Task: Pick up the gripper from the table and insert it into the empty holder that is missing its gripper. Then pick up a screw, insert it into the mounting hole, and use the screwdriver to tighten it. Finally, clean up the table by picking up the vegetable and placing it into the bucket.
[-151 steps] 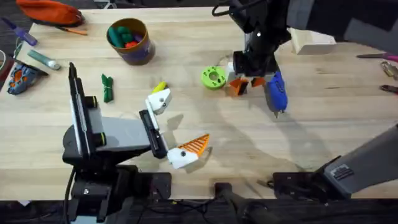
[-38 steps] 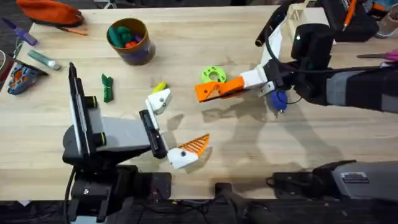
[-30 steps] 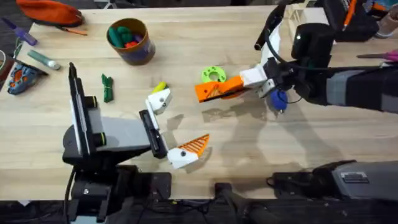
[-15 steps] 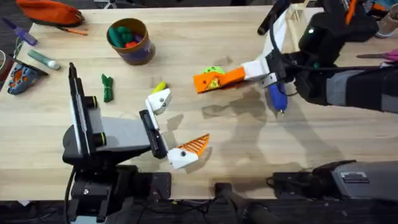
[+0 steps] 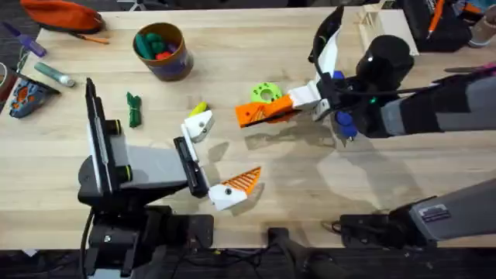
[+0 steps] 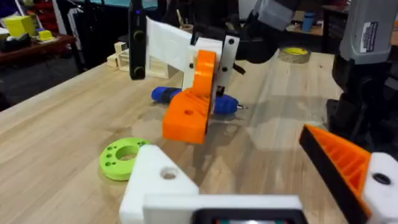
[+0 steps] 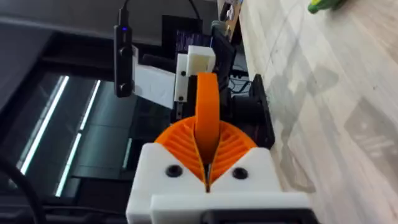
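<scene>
I'm on step one: right gripper (image 5: 260,114) fingers clenched on the gripper (image 6: 189,112), held above the bench (image 5: 310,186) near the screwdriver (image 5: 343,122). Left gripper (image 5: 221,159) fingers spread; next I carry it to the holder (image 5: 199,124).

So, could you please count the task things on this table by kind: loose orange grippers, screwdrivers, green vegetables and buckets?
Orange gripper: 1, clamped in the right gripper
Screwdriver: 1
Green vegetable: 1
Bucket: 1
Total: 4
</scene>
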`<action>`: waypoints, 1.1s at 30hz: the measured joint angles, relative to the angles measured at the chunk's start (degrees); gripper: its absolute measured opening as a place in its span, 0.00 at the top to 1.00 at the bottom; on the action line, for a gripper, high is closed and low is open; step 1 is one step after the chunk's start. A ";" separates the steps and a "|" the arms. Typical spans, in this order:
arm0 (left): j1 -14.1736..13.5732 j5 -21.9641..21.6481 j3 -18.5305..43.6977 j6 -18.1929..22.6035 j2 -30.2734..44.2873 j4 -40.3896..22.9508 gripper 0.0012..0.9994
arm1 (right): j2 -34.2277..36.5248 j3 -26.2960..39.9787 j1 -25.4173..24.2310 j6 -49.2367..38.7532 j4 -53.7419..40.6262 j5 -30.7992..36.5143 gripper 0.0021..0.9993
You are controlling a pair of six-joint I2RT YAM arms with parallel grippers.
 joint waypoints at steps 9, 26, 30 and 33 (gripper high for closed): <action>0.00 0.00 0.00 0.00 0.01 0.02 0.01 | 1.53 2.11 1.91 3.74 0.08 -2.14 0.99; 0.00 0.00 0.00 0.00 0.01 0.01 0.01 | 4.15 3.97 6.59 0.15 0.10 -1.48 0.99; 0.00 0.00 0.00 0.00 0.01 0.01 0.01 | 4.15 4.60 7.23 -0.58 0.15 -1.47 0.99; 0.00 0.00 0.00 0.00 0.02 0.02 0.01 | 4.15 4.92 7.76 -1.08 0.18 -1.48 0.99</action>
